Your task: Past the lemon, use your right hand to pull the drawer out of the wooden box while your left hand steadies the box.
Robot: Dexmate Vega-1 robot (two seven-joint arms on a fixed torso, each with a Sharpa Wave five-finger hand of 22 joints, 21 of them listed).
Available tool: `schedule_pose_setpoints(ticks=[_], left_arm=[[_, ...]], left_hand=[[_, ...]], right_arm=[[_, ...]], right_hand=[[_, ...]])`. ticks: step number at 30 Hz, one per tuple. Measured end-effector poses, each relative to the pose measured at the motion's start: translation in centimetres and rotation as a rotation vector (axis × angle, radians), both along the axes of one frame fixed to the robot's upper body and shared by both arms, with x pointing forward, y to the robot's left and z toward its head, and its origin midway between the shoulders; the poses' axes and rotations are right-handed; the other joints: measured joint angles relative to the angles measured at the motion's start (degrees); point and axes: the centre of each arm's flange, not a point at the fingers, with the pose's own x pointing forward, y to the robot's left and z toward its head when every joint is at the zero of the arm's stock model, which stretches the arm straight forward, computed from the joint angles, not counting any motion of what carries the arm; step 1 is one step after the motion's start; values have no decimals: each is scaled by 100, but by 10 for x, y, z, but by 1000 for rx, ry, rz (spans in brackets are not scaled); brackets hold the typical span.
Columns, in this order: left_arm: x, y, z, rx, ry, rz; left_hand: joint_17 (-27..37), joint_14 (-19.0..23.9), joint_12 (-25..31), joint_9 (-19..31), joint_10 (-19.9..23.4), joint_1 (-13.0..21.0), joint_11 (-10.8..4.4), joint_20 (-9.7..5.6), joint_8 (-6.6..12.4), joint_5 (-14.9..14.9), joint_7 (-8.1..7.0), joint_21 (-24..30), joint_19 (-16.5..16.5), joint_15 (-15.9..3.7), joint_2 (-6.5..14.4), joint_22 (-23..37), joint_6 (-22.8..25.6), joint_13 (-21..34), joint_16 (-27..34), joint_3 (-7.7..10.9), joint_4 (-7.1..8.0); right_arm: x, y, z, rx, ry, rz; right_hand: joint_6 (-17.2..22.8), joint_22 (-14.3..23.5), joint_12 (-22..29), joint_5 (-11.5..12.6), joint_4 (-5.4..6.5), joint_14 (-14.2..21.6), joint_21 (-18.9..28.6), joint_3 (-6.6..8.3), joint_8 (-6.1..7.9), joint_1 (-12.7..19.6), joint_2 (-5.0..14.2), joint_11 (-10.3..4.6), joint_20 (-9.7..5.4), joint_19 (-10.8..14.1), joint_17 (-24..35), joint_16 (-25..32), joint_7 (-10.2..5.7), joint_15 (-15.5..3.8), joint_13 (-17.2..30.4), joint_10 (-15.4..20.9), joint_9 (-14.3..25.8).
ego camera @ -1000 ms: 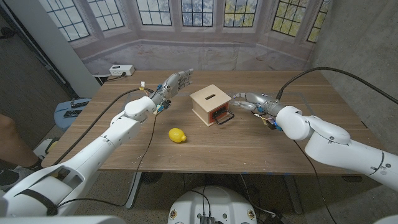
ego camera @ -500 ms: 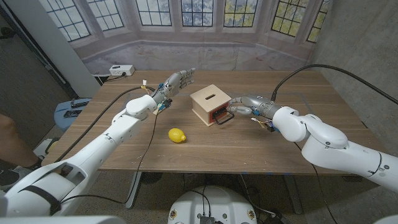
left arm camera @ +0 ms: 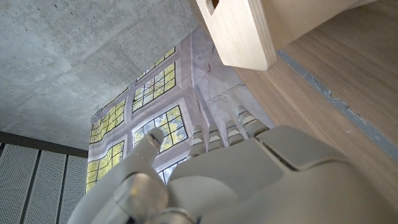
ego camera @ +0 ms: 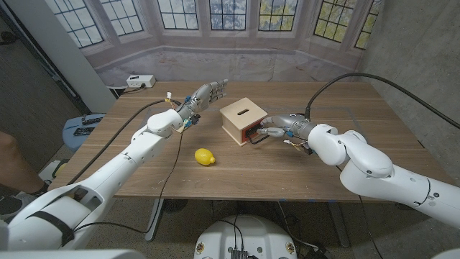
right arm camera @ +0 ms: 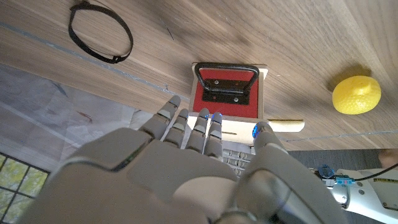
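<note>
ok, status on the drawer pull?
Right hand open at drawer handle, no grip yet. Left hand open, short of wooden box. Drawer shut. Lemon clear of path.

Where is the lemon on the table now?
In the head view the lemon lies on the table's near left part, in front of the wooden box, apart from it.

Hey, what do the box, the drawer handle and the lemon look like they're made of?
Wooden box: pale, unvarnished-looking wood, probably plywood; matte surface with faint grain. Drawer handle: a dark bent bar on a screwed plate, likely black-coated metal, set on a red drawer front. Lemon: evenly yellow with a dimpled skin; real or plastic, I cannot tell.
</note>
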Motion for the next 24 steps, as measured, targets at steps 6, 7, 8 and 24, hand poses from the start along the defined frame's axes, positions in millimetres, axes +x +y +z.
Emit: schedule_pose_setpoints(ticks=[6, 7, 8, 24], left_arm=[[1, -1, -2, 0, 4, -1], [1, -1, -2, 0, 3, -1], [1, -1, -2, 0, 3, -1], [-1, -5, -8, -4, 4, 0]], left_hand=[[0, 0, -18, 0, 0, 0, 0, 0, 0, 0, 0, 0, 0, 0, 0, 0, 0, 0, 0, 0, 0], [0, 0, -24, 0, 0, 0, 0, 0, 0, 0, 0, 0, 0, 0, 0, 0, 0, 0, 0, 0, 0], [0, 0, -23, 0, 0, 0, 0, 0, 0, 0, 0, 0, 0, 0, 0, 0, 0, 0, 0, 0, 0], [0, 0, -22, 0, 0, 0, 0, 0, 0, 0, 0, 0, 0, 0, 0, 0, 0, 0, -26, 0, 0]], right_arm=[[0, 4, -1, -38, 4, -13], [0, 5, -1, -53, 0, -19], [0, 6, -1, -58, 3, -19], [0, 19, -9, -161, 14, -32]], right_hand=[[0, 0, 0, 0, -25, -19, 0, -25, 0, -56, -6, -19, 20, -20, 0, 0, 0, -20, 0, 19, 0], [0, 0, 0, 0, -25, -19, 0, -25, 0, -56, -6, -19, 20, -19, 0, 0, 0, -19, 0, 19, 0], [0, 0, 0, 0, -25, -19, 0, -25, 0, -56, -6, -19, 20, -19, 0, 0, 0, -19, 0, 19, 0], [38, 0, 0, 0, -48, -128, 0, -48, 0, -56, -6, -166, 145, -163, -1, 0, -86, 50, 0, 65, 0]])
